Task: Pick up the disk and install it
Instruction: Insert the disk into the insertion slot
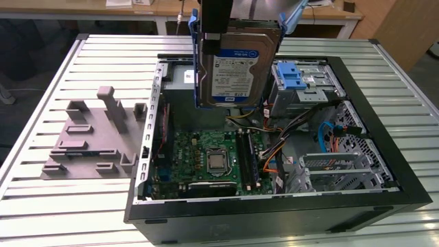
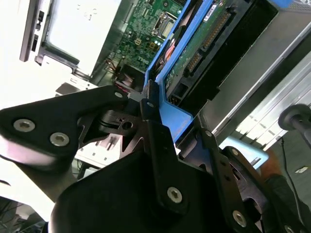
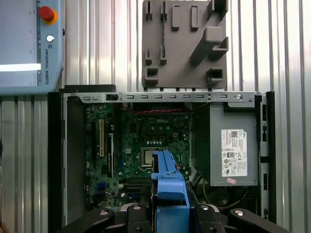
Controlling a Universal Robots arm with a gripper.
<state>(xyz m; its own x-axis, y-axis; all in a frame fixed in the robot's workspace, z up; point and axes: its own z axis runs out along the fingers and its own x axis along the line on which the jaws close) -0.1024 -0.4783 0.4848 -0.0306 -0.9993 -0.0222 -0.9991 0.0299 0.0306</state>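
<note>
The disk point(image 1: 237, 67) hangs upright on its edge above the back of the open computer case point(image 1: 384, 154), its blue-and-white label facing the exterior view. Blue carrier rails frame it. My gripper point(image 1: 218, 23) is shut on its upper end, one black finger lying over the label side. In the second wrist view my gripper point(image 2: 172, 119) clamps the blue rail, and the disk point(image 2: 204, 43) shows its green circuit-board side. In the first wrist view the blue carrier edge of the disk point(image 3: 170, 187) sticks out from my gripper point(image 3: 170, 211) over the motherboard.
Inside the case lie a green motherboard point(image 1: 209, 157), a grey power supply box point(image 3: 233, 145), cables and a metal drive cage with a bright blue latch point(image 1: 296, 77). A grey fixture block point(image 1: 92, 136) sits on the slatted metal table at the exterior view's left. A teach pendant point(image 3: 29, 43) lies nearby.
</note>
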